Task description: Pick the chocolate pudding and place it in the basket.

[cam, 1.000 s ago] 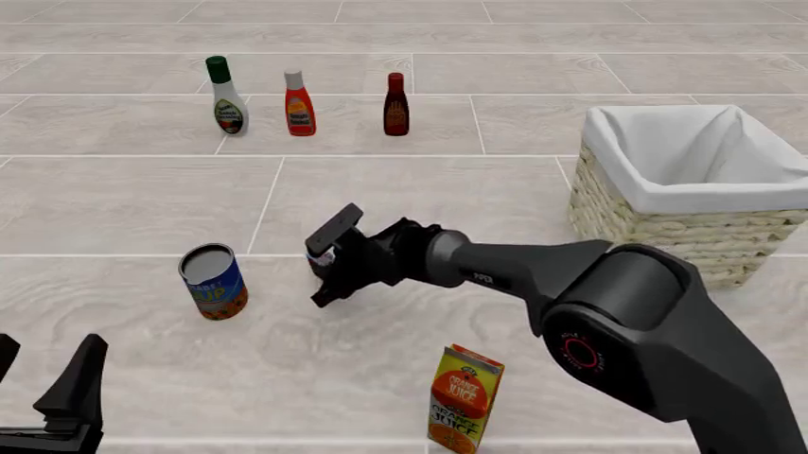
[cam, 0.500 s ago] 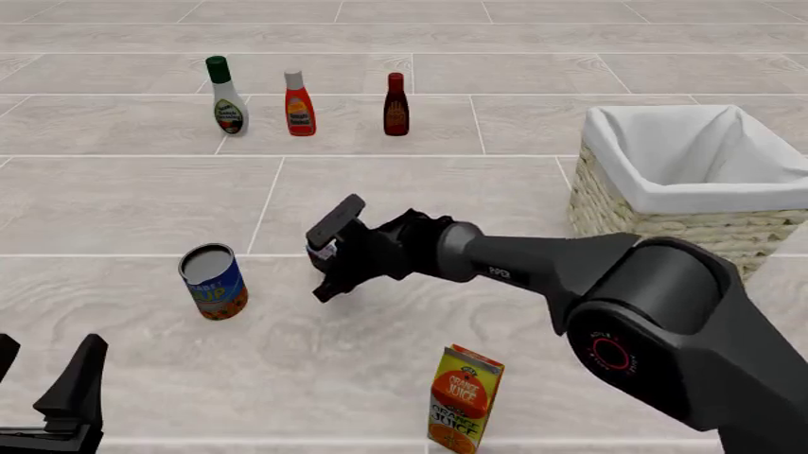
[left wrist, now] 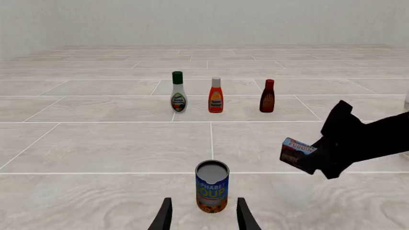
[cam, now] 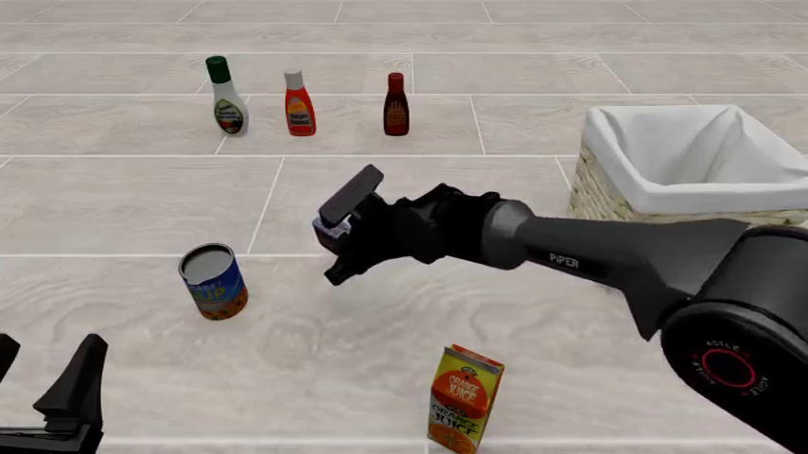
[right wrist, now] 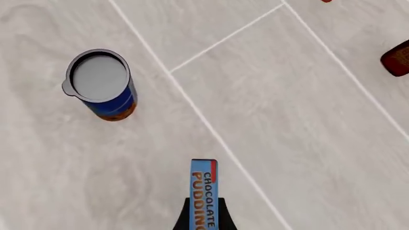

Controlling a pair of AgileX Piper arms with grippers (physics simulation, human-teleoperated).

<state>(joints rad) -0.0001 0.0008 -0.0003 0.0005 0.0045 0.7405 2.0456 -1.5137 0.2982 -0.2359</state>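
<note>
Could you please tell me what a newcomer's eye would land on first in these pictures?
Probably the big dark right arm's end effector gripping the small blue chocolate pudding carton above the tiled table. Next, the pale woven wicker basket with white cloth lining at the right, then the blue-and-orange can at the left.

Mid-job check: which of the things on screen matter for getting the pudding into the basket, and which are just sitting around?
Part of the job:
chocolate pudding, held in the right gripper
basket, pudding not yet in it

Just lying about:
soup can
orange juice carton
white dressing bottle
red bottle
dark sauce bottle
left gripper, idle and open
</note>
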